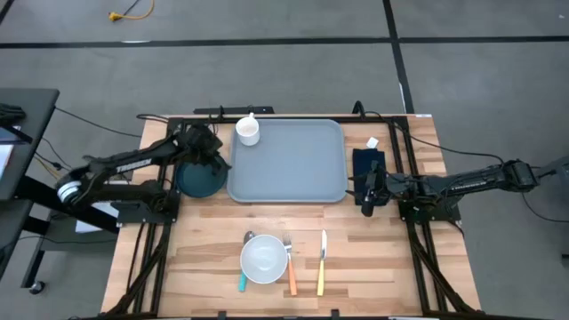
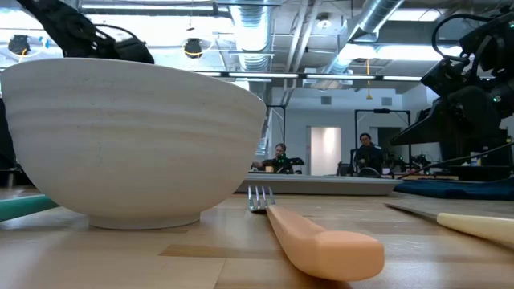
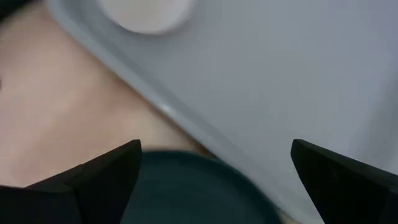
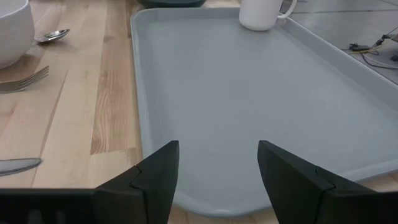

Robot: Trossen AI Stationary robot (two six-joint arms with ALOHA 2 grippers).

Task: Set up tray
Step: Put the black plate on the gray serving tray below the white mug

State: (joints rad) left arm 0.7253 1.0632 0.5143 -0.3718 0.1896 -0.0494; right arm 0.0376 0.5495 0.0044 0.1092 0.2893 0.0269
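At the left side of the wooden worktop point(image 1: 213, 267), the left arm reaches in from the left edge, and the left pincer point(image 1: 206, 153) hangs over the dark teal plate point(image 1: 201, 180), its two fingers point(image 3: 102, 180) spread wide with nothing between them; the left wrist view shows the plate's rim directly below those fingers and the edge of the tray just past it. The plate lies just beside the tray's left rim. The tray point(image 1: 289, 160), pale grey-blue with rounded corners, sits flat at the far middle of the worktop, and a white mug point(image 1: 248, 132) stands at its far left corner, handle pointing away from the near edge. Nearer the front edge, well apart from the tray, a white bowl point(image 1: 264, 259) rests on the wood with a spoon point(image 1: 249, 236) beside it, a teal handle point(image 1: 241, 283) showing at its near side, then a fork with an orange handle point(image 1: 291, 271), then a knife with a pale yellow handle point(image 1: 322, 265). To the right of the tray lies a dark napkin point(image 1: 366, 163), and the right pincer point(image 1: 370, 191) is over its near end, facing the tray, fingers point(image 4: 155, 174) apart and empty.
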